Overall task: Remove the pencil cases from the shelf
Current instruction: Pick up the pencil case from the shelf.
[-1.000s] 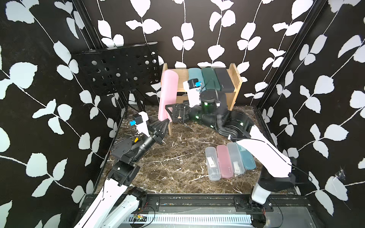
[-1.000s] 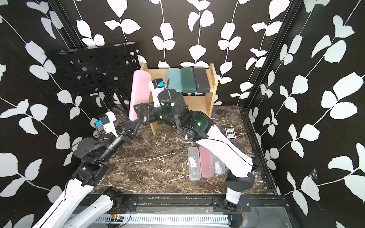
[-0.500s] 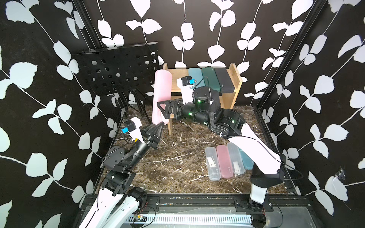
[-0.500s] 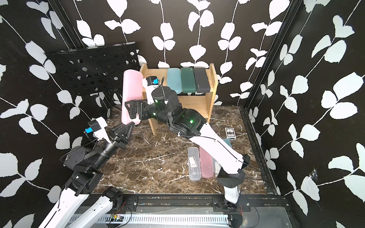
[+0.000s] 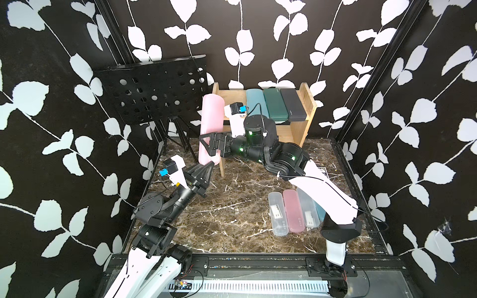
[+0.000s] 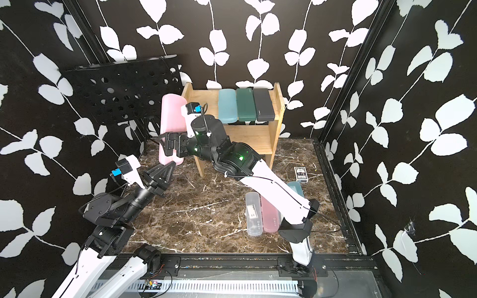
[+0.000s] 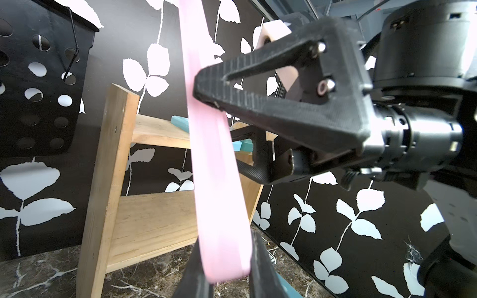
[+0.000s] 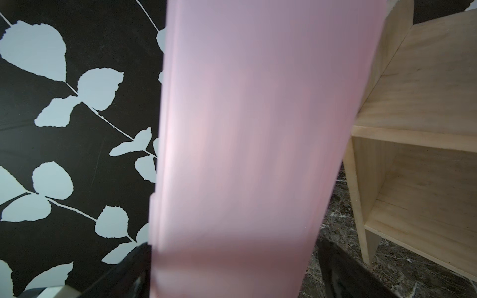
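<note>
A pink pencil case (image 5: 210, 121) (image 6: 170, 116) stands upright in the air just left of the shelf (image 5: 232, 95) (image 6: 204, 100). My right gripper (image 5: 210, 144) (image 8: 232, 271) spans its width low down, shut on it. My left gripper (image 5: 210, 166) (image 7: 225, 247) is shut on the lower end of that pink case (image 7: 214, 167), one finger on each flat face. On the shelf's top board lie a light blue case (image 5: 256, 103), a dark green case (image 5: 275, 103) and a dark grey case (image 5: 293, 103). Several cases lie side by side on the floor at the right (image 5: 293, 210).
A black perforated music stand (image 5: 154, 90) on a tripod rises behind and left of the held case. A small card box (image 6: 300, 174) lies on the marble floor near the right wall. My right arm reaches over the floor row, hiding part of it.
My right arm swung left, carrying the pink case off the shelf's left side and lowering it a little. Its lower end now sits between my left gripper's fingers.
</note>
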### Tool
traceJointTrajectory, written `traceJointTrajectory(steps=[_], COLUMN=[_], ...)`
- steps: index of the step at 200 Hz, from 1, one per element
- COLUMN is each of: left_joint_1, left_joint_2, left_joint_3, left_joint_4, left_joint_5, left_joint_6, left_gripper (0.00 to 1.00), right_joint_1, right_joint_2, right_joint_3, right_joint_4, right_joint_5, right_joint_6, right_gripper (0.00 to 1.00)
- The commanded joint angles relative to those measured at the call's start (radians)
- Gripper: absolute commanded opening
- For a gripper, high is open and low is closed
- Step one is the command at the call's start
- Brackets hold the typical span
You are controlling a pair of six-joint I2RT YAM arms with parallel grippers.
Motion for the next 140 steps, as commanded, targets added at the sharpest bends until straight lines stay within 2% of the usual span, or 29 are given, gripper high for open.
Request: traceJointTrajectory(steps=[1,18,62,83,89,98,103,115,124,140], left_joint_1=[0.005,0.005,0.006,0.005,0.005,0.005,0.005,0.005,0.005,0.003], left_joint_2=[-0.016,-0.019,-0.023,-0.025,-0.027,-0.029,-0.032,-0.038,-0.045,-0.065], left_joint_3=[-0.011,-0.018,-0.025,-0.023,-0.023,-0.023,-0.023,-0.021,-0.023,-0.028], left_joint_4=[0.027,0.028,0.023,0.012,0.008,0.001,-0.008,-0.03,-0.046,-0.073], left_joint_5=[-0.008,-0.009,-0.009,-0.014,-0.015,-0.024,-0.031,-0.047,-0.063,-0.095], left_joint_6=[0.015,0.014,0.015,0.017,0.019,0.02,0.021,0.027,0.031,0.032], left_gripper=[0.0,0.0,0.0,0.0,0.14,0.47,0.6,0.85,0.98,0.99], right_joint_1=[0.007,0.007,0.001,-0.002,-0.001,-0.001,-0.001,-0.001,-0.001,-0.002], right_joint_2=[0.016,0.019,0.024,0.023,0.019,0.01,0.002,-0.018,-0.042,-0.098], right_joint_3=[0.051,0.051,0.05,0.04,0.032,0.016,0.005,-0.023,-0.053,-0.135], right_joint_4=[0.015,0.017,0.021,0.005,0.003,-0.003,-0.006,-0.021,-0.039,-0.07], right_joint_5=[0.014,0.014,-0.001,0.002,0.007,0.017,0.025,0.048,0.078,0.132], right_joint_6=[0.011,0.014,0.022,0.025,0.025,0.019,0.015,0.0,-0.016,-0.048], right_gripper=[0.99,0.99,0.85,0.82,0.82,0.81,0.81,0.81,0.81,0.81])
